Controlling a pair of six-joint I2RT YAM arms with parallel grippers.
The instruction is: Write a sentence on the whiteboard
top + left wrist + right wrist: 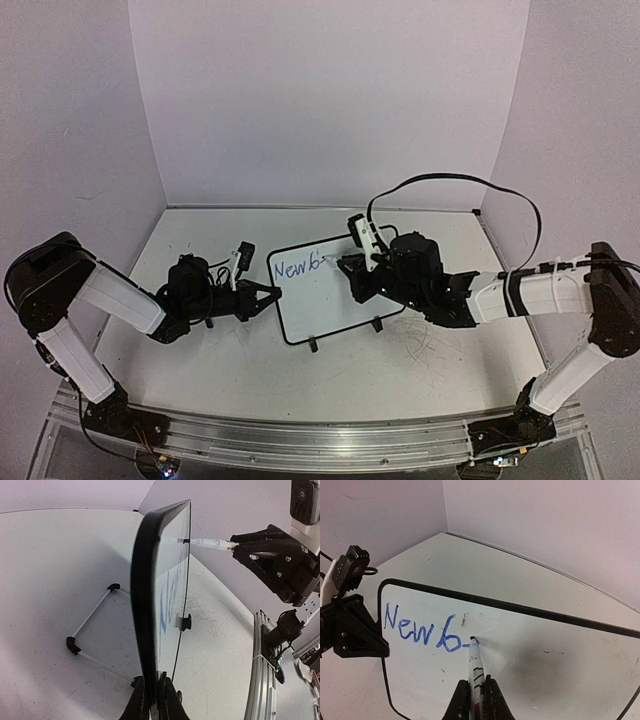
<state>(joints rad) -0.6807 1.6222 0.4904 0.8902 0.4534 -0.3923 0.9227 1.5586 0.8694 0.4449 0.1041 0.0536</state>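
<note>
Marker (475, 666) tip on whiteboard (560, 672)

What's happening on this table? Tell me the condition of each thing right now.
Small black-framed white whiteboard: standing upright, left edge clamped.
Blue handwritten sentence: unfinished, only "New b" and a dash written.
White marker pen: uncapped, tip on the board.
Left tool: shut on the whiteboard's edge.
Right tool: shut on the marker pen.
Thin wire stand: folded out behind the board.
</note>
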